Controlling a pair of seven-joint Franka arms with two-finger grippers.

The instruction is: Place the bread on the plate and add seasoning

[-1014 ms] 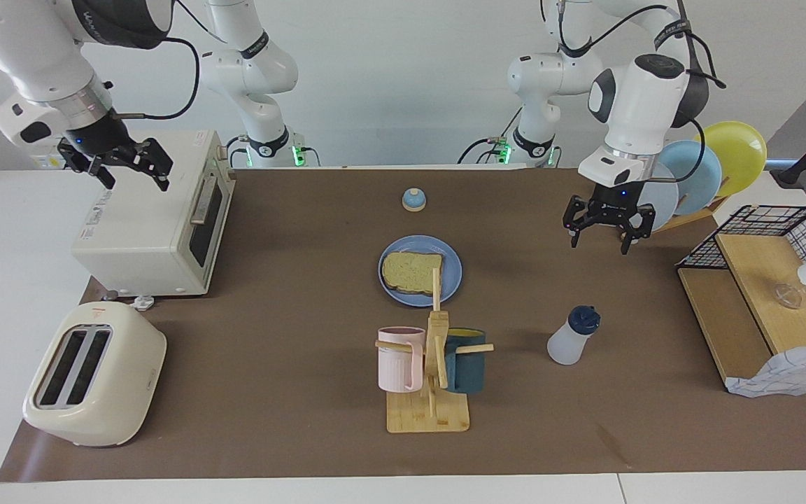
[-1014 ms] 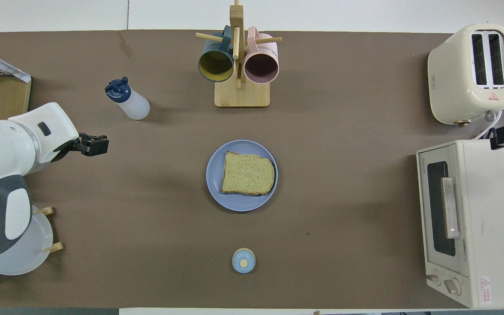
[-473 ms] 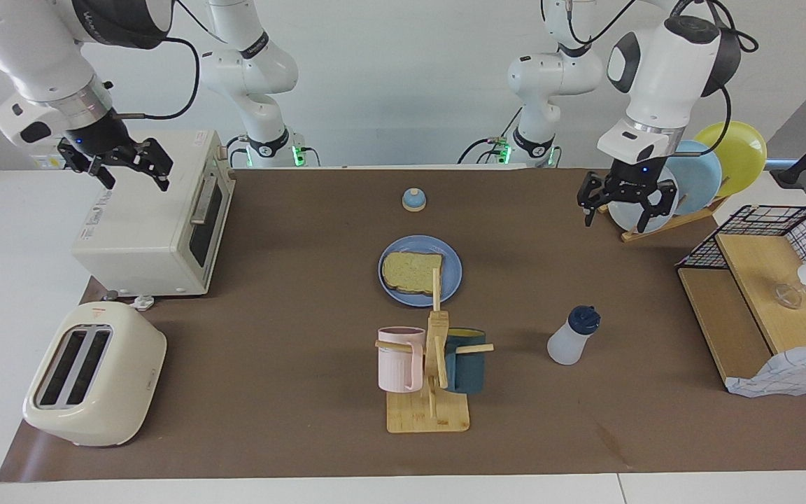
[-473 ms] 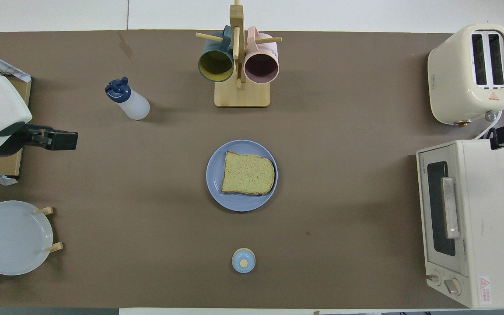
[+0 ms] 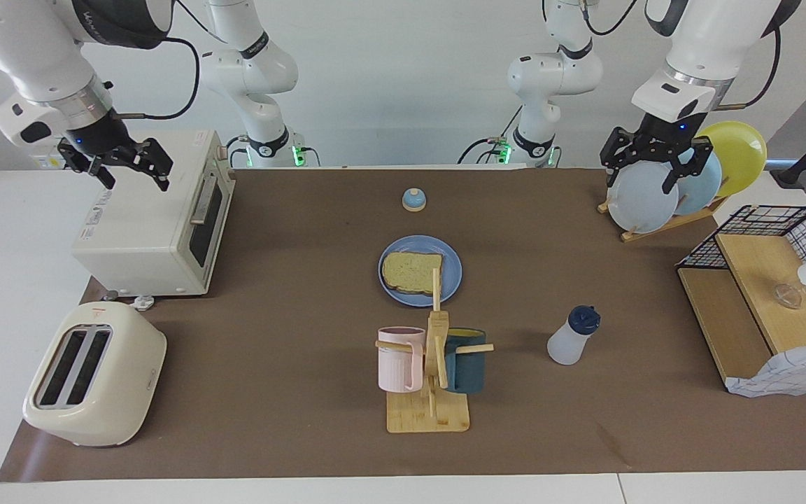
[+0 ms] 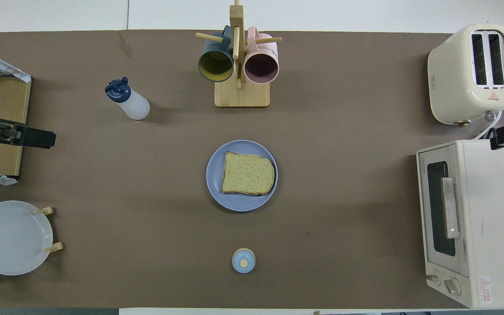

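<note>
The seasoning (image 5: 574,337) stands upright at the left arm's end of the tabletop, to one side of the raised left pincer (image 5: 656,164), whose fingers are apart and empty.

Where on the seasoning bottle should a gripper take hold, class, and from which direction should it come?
Probably the translucent body of the seasoning bottle, below the dark cap, not the narrow nozzle. It stands upright and clear of the mug rack, so a level approach from the side, jaws spanning the round body, looks best. The open left gripper, up in the air to the side of the racked plates, is on its end of the table.
</note>
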